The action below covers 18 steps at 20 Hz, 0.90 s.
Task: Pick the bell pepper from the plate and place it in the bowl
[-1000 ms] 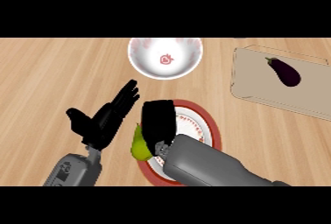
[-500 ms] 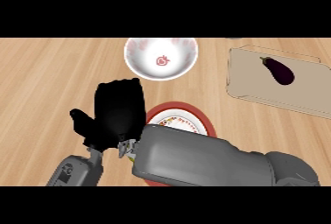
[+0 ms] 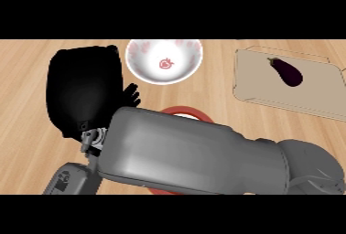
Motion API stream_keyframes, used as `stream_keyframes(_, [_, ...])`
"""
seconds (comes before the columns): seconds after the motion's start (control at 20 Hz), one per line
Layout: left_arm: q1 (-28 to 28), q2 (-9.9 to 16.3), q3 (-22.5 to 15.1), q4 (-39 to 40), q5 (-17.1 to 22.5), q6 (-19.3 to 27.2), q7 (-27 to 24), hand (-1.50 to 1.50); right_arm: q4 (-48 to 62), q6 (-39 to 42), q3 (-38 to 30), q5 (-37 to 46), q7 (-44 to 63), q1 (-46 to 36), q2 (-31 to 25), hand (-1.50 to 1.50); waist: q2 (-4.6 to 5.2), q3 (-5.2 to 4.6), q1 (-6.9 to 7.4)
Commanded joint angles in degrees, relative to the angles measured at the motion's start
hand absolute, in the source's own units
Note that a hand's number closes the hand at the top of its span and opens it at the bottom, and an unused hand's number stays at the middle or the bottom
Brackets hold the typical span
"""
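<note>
My right hand is raised close to the view at the upper left, its back towards me and its fingers curled downward. The bell pepper shows nowhere; it was in this hand's grasp earlier and is now hidden under it. The white bowl with a red mark inside stands just right of the hand. My grey right forearm covers most of the red-rimmed plate, leaving only a strip of rim. A few straight fingers of my left hand peek out behind the right hand.
A beige cutting board lies at the right with a dark purple eggplant on it. My left forearm shows at the lower left. Wooden counter surrounds everything.
My right hand has risen from the plate and moved up and left towards the bowl, taking the pepper out of sight. It now hides most of my left hand.
</note>
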Motion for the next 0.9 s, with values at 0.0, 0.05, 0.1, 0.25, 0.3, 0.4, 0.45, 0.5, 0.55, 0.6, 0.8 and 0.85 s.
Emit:
stream_keyframes(0.0, [0.56, 1.80, 1.49, -1.12, 1.01, -1.35, 0.83, 0.00, 6.59, -4.86, -2.10, 0.18, 6.99, -4.38, 0.77, 1.50, 0.23, 0.00, -0.03])
stream_keyframes(0.05, [0.61, -0.81, -0.05, -0.77, -0.03, -0.12, -0.77, 0.00, 5.98, -4.62, -2.49, -1.61, 7.20, -4.88, 0.78, 1.50, 0.19, 0.01, -0.48])
stream_keyframes(0.1, [3.14, 0.89, 0.12, -0.39, -0.16, -1.71, -2.06, 0.00, 9.17, -5.64, -4.49, -0.15, 4.19, -5.39, 0.78, 1.50, 0.30, 0.02, -0.56])
stream_keyframes(0.25, [1.65, 1.34, 2.19, -0.63, 1.30, -2.24, -1.31, 0.00, 14.04, -7.29, -3.99, -0.32, 2.41, -6.40, 0.78, 1.50, 0.40, 0.01, -0.39])
stream_keyframes(0.3, [2.51, 1.91, 1.85, -1.18, 0.92, -2.45, -0.90, 0.00, 15.81, -7.28, -5.23, -0.70, 1.24, -7.14, 0.78, 1.50, 0.40, 0.03, -0.38])
stream_keyframes(0.4, [0.73, -0.38, 0.46, -0.50, -1.00, 0.00, -0.59, 0.00, 21.15, -11.43, -7.51, -0.20, -4.21, -5.50, 0.79, 1.50, 0.85, 0.03, -0.33])
stream_keyframes(0.45, [3.24, -0.28, -0.20, -1.01, -0.13, -1.67, -1.52, 0.00, 23.53, -12.47, -8.88, -0.16, -8.08, -4.47, 0.79, 1.50, 0.89, 0.04, -0.38])
stream_keyframes(0.5, [2.49, 0.49, 0.91, -0.69, -0.63, -1.91, -2.92, 0.00, 24.54, -14.85, -8.27, 0.89, -9.21, -3.81, 0.79, 1.50, 0.83, 0.05, -0.63])
stream_keyframes(0.55, [-1.80, -0.96, 1.64, 0.89, 0.62, -1.22, 0.26, 0.00, 24.63, -13.61, -8.83, 0.00, -9.04, -4.47, 0.80, 1.50, 0.71, 0.08, -1.44])
stream_keyframes(0.6, [1.89, 0.34, 0.29, -2.80, -0.67, -1.01, 0.34, 0.00, 28.12, -16.26, -7.89, 0.03, -10.12, -4.02, 0.80, 1.50, 0.84, 0.05, 0.18])
stream_keyframes(0.8, [1.88, 1.58, 1.83, -2.04, -0.17, -2.89, -1.30, 0.00, 37.30, -19.98, -10.70, 0.69, -19.35, -4.03, 0.81, 1.50, 1.28, 0.03, 0.33])
stream_keyframes(0.85, [0.41, -0.41, 0.34, -2.49, -0.25, -1.94, 0.42, 0.00, 37.51, -20.92, -8.16, 0.33, -18.49, -3.30, 0.81, 1.50, 1.35, 0.01, 0.97])
